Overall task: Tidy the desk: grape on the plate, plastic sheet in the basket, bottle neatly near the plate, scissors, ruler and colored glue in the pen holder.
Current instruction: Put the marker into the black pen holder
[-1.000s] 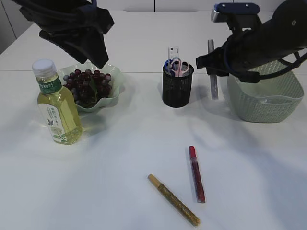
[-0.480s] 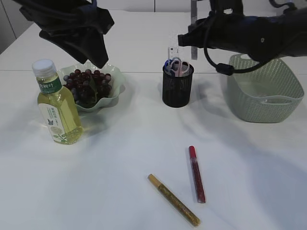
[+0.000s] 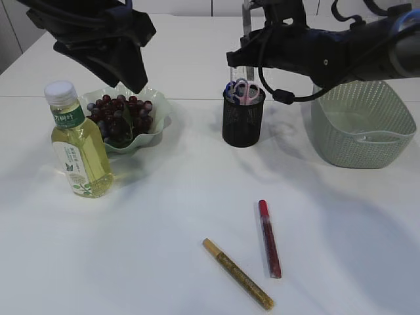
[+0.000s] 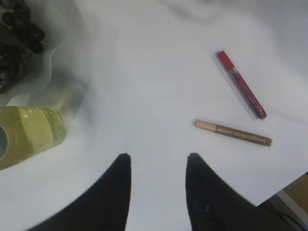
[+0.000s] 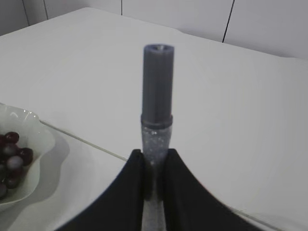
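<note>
Right pincer (image 5: 153,166) clenched on a silver glitter glue pen (image 5: 157,110), pen upright with grey cap on top, held above the black mesh pen holder (image 3: 243,119) in the exterior view; the pen's lower end is hidden by the arm, so can't tell whether it's over the holder's mouth. Holder already has pink-handled scissors (image 3: 245,90) and a ruler (image 3: 236,71) standing in it. Left pincer (image 4: 158,166) released, jaws apart, nothing between them, hovering over bare white tabletop (image 3: 164,216) just beside the bottle (image 3: 76,141). Bottle upright, yellow liquid, white cap, green label, touching or just in front of the pale green wavy plate (image 3: 154,125). Grapes (image 3: 118,117) piled on the plate, dark red bunch. Two glue pens lie flat on the tabletop at front centre: red one (image 3: 269,237) and gold one (image 3: 237,273), near each other, not touching, well apart from the holder. Green woven basket (image 3: 357,134) on the right, beside the holder; its inside is mostly hidden by the right arm, contents not readable.
</note>
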